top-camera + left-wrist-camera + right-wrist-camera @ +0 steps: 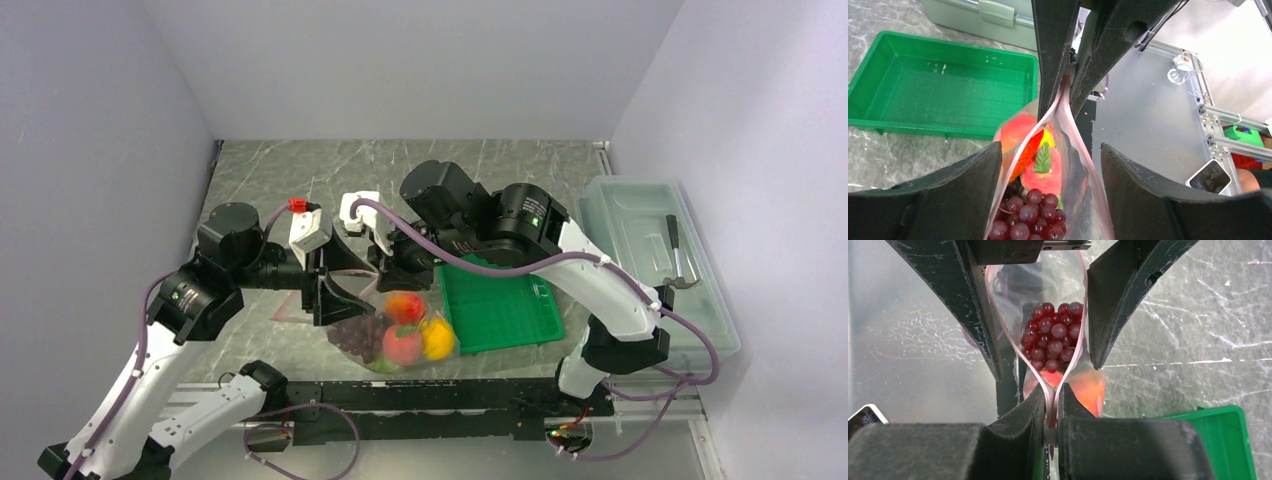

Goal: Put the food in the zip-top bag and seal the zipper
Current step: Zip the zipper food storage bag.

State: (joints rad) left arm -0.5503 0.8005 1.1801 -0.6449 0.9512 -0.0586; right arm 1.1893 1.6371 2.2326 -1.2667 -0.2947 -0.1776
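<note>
The clear zip-top bag [395,335] hangs between my two grippers. It holds the grape bunch [1028,220], a red-orange fruit [1015,135], a pink-red fruit with a green leaf [1048,172] and the yellow lemon [437,338]. My right gripper [1052,390] is shut on one end of the pink zipper [1043,386], where the two strips meet. From there the strips [1078,145] spread apart, so the mouth gapes. My left gripper [1049,150] is open, with its fingers wide apart on either side of the mouth. The grapes also show in the right wrist view [1053,335].
The green tray [500,310] lies just right of the bag and holds nothing. A clear lidded box [655,250] with the grey hammer [678,255] on it stands at the far right. The bag is close to the table's front edge and the arm rail.
</note>
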